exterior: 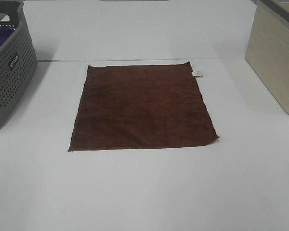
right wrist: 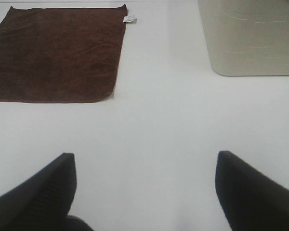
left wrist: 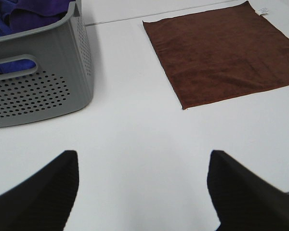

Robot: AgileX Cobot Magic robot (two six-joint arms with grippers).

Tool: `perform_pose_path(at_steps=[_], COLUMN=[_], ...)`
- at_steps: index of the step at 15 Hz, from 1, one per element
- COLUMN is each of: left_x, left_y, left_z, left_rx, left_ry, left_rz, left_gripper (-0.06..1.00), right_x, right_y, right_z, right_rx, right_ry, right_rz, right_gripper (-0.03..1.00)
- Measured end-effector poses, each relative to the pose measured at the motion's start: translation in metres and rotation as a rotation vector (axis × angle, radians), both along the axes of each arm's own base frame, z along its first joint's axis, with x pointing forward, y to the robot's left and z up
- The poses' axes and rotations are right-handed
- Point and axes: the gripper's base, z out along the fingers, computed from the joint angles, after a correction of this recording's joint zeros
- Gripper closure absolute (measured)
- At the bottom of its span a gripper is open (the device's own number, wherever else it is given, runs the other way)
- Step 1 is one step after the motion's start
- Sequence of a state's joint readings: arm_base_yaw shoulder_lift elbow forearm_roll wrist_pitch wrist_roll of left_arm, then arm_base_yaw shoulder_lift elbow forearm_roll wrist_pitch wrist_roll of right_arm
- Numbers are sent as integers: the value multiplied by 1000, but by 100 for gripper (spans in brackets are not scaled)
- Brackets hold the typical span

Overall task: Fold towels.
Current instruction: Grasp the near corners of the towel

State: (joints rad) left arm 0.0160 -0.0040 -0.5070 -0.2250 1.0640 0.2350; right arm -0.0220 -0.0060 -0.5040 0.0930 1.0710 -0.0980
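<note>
A dark reddish-brown towel [exterior: 142, 108] lies spread flat and square on the white table, with a small white tag [exterior: 197, 73] at its far right corner. It also shows in the left wrist view [left wrist: 221, 53] and the right wrist view [right wrist: 58, 50]. Neither gripper shows in the exterior high view. My left gripper [left wrist: 143, 192] is open and empty, hovering over bare table well short of the towel's near left corner. My right gripper [right wrist: 145, 192] is open and empty, over bare table short of the towel's near right corner.
A grey perforated basket [exterior: 9, 67] holding purple cloth [left wrist: 24, 14] stands at the left edge of the table. A beige bin [exterior: 274, 57] stands at the far right, also in the right wrist view [right wrist: 250, 38].
</note>
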Motion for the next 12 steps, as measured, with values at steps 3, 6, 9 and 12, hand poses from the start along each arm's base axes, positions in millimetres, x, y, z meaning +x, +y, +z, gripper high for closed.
perform_pose_path(at_steps=[3,6,9,12], left_x=[0,0,0,0], left_y=[0,0,0,0], left_z=[0,0,0,0], left_rx=[0,0,0,0], left_ry=[0,0,0,0], left_rz=[0,0,0,0], left_gripper=[23,23,23,23], right_x=[0,0,0,0], right_y=[0,0,0,0], right_z=[0,0,0,0], right_rx=[0,0,0,0], right_ry=[0,0,0,0], right_rz=[0,0,0,0], right_gripper=[21,21,21,21])
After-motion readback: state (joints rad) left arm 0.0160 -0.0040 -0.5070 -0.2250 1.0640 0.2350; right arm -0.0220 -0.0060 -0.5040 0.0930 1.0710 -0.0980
